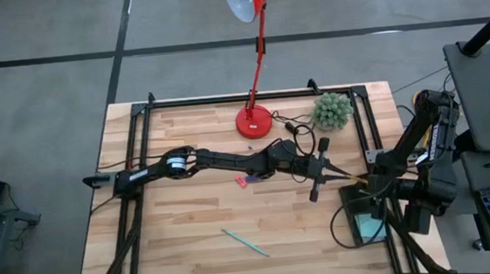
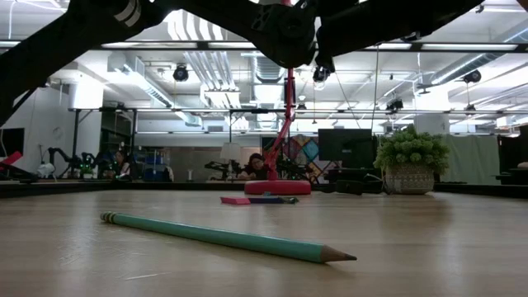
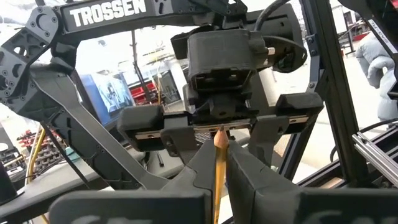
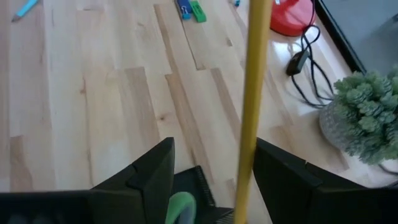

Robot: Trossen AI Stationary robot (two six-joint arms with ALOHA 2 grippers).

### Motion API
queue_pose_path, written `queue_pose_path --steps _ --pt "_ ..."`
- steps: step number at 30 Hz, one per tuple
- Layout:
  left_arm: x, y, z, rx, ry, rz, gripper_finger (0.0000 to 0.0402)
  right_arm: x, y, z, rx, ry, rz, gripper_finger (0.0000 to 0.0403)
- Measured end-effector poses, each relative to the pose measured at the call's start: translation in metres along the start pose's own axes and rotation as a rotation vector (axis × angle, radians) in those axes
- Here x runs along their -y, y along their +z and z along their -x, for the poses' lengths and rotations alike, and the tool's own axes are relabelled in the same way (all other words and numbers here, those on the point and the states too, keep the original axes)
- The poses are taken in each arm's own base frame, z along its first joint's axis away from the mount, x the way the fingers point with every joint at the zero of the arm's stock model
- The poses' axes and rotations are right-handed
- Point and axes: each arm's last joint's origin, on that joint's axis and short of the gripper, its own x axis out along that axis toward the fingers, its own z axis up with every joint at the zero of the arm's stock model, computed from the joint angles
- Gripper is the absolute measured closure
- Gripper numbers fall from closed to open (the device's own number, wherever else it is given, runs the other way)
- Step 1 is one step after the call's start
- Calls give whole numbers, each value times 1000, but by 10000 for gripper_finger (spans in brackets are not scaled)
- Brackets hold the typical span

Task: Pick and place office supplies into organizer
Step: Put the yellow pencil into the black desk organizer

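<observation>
**Pencil passed between two grippers above the organizer**

Nearest the low camera lies the teal pencil [image 2: 223, 237], alone on bare wood toward the desk's [image 1: 192, 246] front edge, with open room all round it. Small red/pink and green pieces [image 1: 247, 181] lie mid-desk.

From the left edge, the left arm stretches nearly flat across the desk, its left gripper [image 1: 317, 180] clenched on the yellow pencil [image 3: 218, 165] near the right side. Facing it, the right arm bends in from beyond the right edge; the right gripper [image 1: 364, 183] has its fingers spread, the pencil passing between them untouched on either side in the right wrist view. Both grippers meet just above the back end of the organizer [image 1: 367, 219], which sits at the front right corner, a light-teal sticky-note pad [image 1: 370, 229] inside.

Along the back edge stand a red lamp [image 1: 255, 119] and green plant [image 1: 332, 111], leaving that strip crowded. "TROSSEN" reads in white on the right arm.
</observation>
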Motion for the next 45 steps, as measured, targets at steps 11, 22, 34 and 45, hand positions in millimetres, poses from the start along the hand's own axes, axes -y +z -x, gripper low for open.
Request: queue_pose_path --steps 11,22,34,45 --pt "1 -2 0 -8 -5 5 401 17 5 3 -16 45 2 204" --pt "1 -2 0 -6 -8 6 401 45 9 11 5 142 -73 204" --pt "2 -2 0 -6 -9 6 401 67 34 40 140 253 -93 204" --pt "4 -12 1 -90 -16 31 401 76 50 55 294 238 -67 204"
